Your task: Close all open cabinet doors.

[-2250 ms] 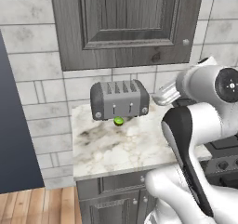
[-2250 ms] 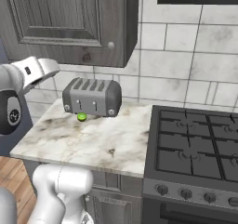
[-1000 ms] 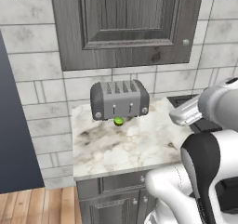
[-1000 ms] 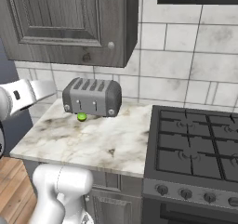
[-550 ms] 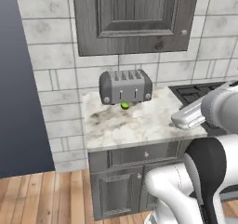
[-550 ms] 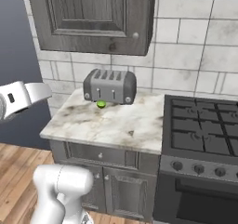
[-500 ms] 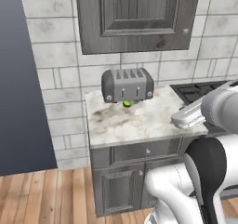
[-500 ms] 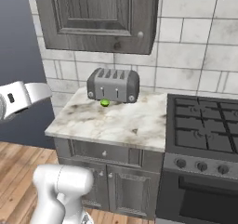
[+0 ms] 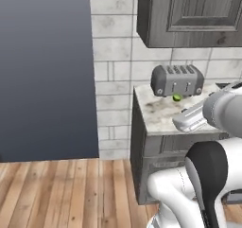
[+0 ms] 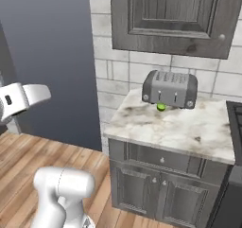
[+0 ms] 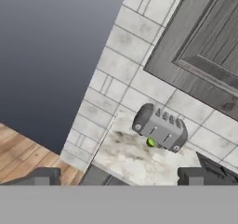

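Note:
One dark grey wood-grain cabinet door (image 10: 175, 19) with a recessed panel hangs on the wall above the counter, its small silver knob (image 10: 222, 36) at the lower right corner. It lies flat against its cabinet in the right base view. The same cabinet door (image 9: 194, 12) reaches the top right of the left base view, and the cabinet door (image 11: 207, 46) runs tilted across the upper right of the hand view. My gripper (image 11: 118, 179) is open, its fingertips (image 11: 42, 176) far apart, well back from the counter with nothing between them.
A grey toaster (image 10: 170, 89) stands on the marble counter (image 10: 184, 127), with a small green object (image 10: 161, 107) in front of it. Base-cabinet doors (image 10: 137, 189) sit below. A tall dark flat panel (image 9: 45, 71) is on the left, above wooden floor (image 9: 61, 194). The stove edge (image 10: 235, 113) is at right.
The whole picture has shifted: the base has backed off and moved left, so counter, toaster and cabinet now sit smaller and further right. The dark panel and floor have come into view.

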Controlling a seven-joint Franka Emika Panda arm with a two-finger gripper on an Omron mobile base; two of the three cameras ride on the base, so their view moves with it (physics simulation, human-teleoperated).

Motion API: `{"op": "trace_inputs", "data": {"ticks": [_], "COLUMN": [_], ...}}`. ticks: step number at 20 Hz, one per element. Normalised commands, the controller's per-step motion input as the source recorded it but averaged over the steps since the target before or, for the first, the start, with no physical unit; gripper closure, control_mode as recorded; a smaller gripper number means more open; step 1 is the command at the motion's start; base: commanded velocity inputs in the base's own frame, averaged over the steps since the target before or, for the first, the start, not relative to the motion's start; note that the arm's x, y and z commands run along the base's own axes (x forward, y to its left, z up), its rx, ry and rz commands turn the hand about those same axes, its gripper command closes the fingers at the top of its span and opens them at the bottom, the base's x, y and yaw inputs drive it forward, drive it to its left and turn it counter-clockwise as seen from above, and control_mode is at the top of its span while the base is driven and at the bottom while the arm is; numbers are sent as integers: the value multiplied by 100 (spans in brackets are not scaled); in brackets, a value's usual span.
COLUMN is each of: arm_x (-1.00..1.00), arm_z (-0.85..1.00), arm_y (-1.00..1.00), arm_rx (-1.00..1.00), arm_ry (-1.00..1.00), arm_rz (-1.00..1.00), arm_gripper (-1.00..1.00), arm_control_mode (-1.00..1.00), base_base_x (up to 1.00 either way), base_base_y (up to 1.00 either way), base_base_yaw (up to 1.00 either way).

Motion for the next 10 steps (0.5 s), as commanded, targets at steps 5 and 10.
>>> {"op": "trace_inputs", "data": {"ticks": [5, 10], "arm_x": [0, 0], "arm_z": [0, 0], "arm_y": [0, 0], "arm_rx": [0, 0], "arm_ry": [0, 0], "arm_rz": [0, 0], "arm_gripper": [-100, -100], "arm_control_mode": [100, 100], "base_base_x": [1, 0], "base_base_y": [67, 60], "base_base_yaw": [47, 50]}}
